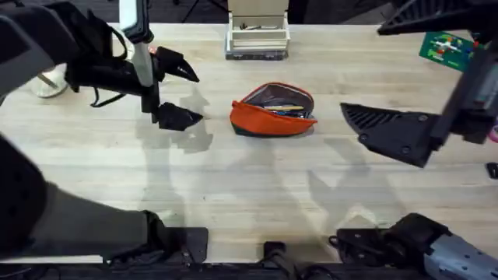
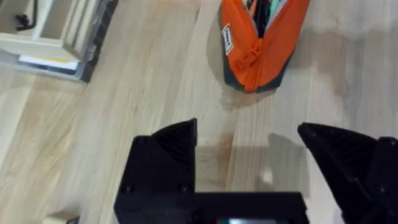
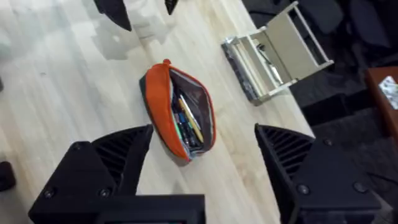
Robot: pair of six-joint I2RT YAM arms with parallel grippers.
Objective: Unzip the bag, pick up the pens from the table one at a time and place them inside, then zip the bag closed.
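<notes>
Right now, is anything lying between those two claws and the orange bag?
Nothing visible does. Bare table separates the open left claw from the bag, and likewise the open right claw on its other side.

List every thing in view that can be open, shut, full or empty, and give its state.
bag: unzipped, mouth gaping, lying on the table, pens and pencils inside.
left gripper: jaws open, holding nothing, beside the bag.
right gripper: jaws open, holding nothing, above the table.
hinged box: lid up, at the table's far edge, something small and dark inside.
</notes>
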